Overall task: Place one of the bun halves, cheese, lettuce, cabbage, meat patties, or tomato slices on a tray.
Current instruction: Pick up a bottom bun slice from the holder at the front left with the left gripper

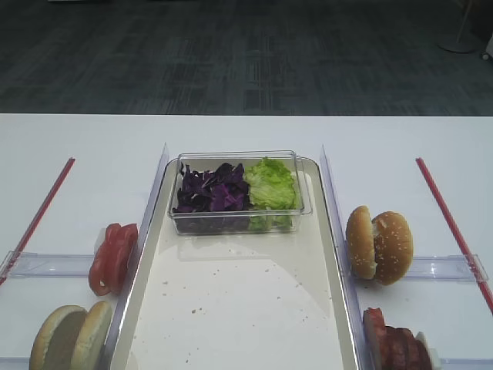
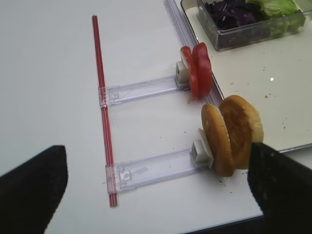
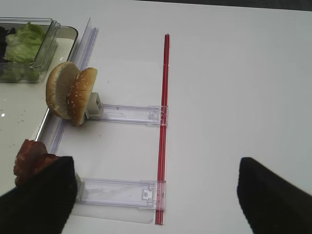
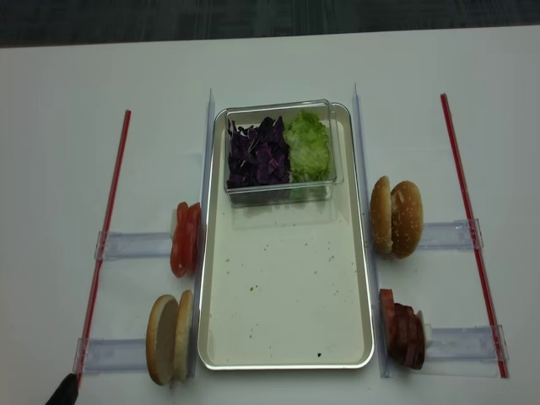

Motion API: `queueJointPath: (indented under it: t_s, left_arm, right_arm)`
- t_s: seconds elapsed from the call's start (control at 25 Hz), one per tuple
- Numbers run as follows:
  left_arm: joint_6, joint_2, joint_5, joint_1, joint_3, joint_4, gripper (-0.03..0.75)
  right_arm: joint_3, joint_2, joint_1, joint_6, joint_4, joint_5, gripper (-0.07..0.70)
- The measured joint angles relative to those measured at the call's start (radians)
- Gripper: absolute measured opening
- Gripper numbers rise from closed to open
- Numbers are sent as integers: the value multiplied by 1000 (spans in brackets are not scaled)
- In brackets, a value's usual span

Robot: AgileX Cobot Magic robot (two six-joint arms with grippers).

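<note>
Standing wide and empty, the left gripper (image 2: 156,195) has its jaws well clear of the bun halves (image 2: 231,134), racked upright for an edge-on pinch; the right gripper (image 3: 156,195) likewise gapes empty, the tray (image 2: 253,92) beyond.

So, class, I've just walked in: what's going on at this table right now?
Nothing is being handled yet. The tray holds only a clear tub of purple cabbage and lettuce. Tomato slices and plain bun halves stand in holders on its left; sesame buns and meat patties on its right. The left hand is open well clear of the plain buns, the right hand open near the patties.
</note>
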Motion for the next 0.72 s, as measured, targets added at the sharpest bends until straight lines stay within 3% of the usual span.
queueJointPath:
  t_s: [0.72]
  left_arm:
    - [0, 0, 0, 0, 0, 0, 692]
  right_arm:
    - [0, 0, 0, 0, 0, 0, 678]
